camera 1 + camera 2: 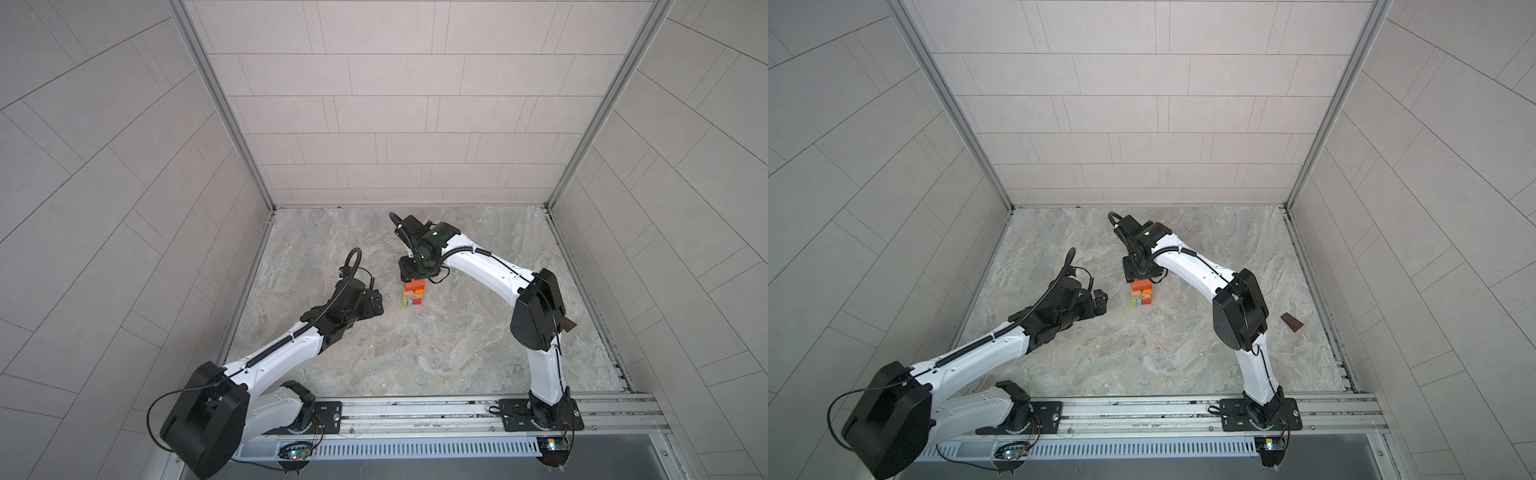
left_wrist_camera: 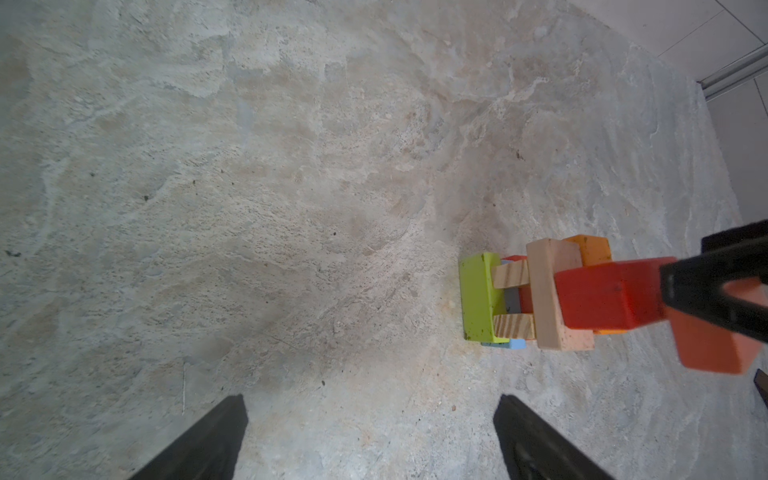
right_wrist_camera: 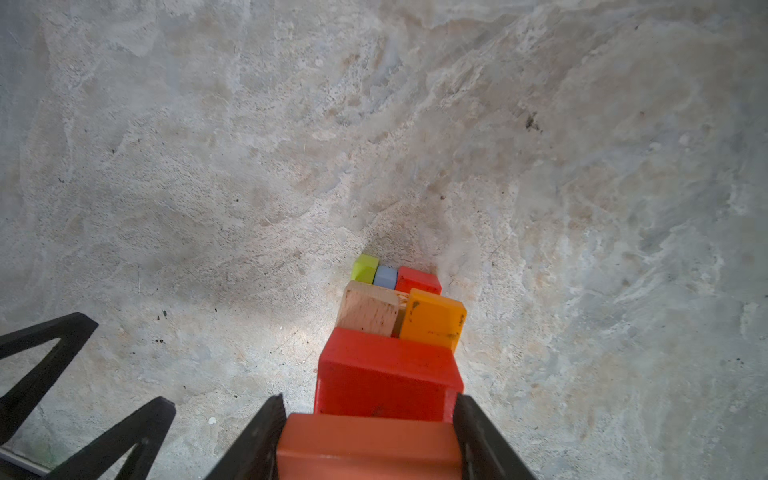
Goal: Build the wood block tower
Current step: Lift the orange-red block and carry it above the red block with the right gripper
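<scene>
While the right gripper (image 3: 368,400) clamps a half-hidden orange block (image 3: 370,444) over the tower (image 1: 413,294), the left gripper (image 2: 370,401) gapes wide at its nine o'clock

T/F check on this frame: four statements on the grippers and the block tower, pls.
1. The right gripper grips an orange-red block at the top of the tower. True.
2. The left gripper holds a block. False: it is open and empty, beside the tower.
3. The tower's lowest layer is a green block, a blue block and a red block. True.
4. A dark brown block tops the tower. False: it lies alone on the table, apart from the tower.
</scene>
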Available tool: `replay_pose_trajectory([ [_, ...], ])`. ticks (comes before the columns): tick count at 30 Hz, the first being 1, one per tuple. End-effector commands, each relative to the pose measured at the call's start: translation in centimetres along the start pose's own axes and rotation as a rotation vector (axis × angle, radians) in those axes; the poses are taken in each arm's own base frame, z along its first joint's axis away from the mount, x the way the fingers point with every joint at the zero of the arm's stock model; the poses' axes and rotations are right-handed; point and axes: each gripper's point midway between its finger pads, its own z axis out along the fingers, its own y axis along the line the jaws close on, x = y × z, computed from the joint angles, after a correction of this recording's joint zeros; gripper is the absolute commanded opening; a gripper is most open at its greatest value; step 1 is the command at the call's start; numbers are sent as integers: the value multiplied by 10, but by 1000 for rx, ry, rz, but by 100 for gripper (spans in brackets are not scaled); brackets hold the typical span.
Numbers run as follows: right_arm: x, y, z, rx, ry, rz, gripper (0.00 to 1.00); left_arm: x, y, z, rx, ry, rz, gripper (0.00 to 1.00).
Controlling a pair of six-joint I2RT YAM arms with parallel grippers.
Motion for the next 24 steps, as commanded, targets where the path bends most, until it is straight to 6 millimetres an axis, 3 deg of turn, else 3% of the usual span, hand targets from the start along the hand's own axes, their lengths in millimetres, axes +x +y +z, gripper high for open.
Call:
replay_pose_trajectory([
  [1, 1, -2, 5, 31, 16, -10, 42, 1, 3, 1, 3, -7, -4, 100],
  [24, -7, -9, -2, 61, 6, -14, 43, 4, 3, 3, 9, -1, -4, 100],
])
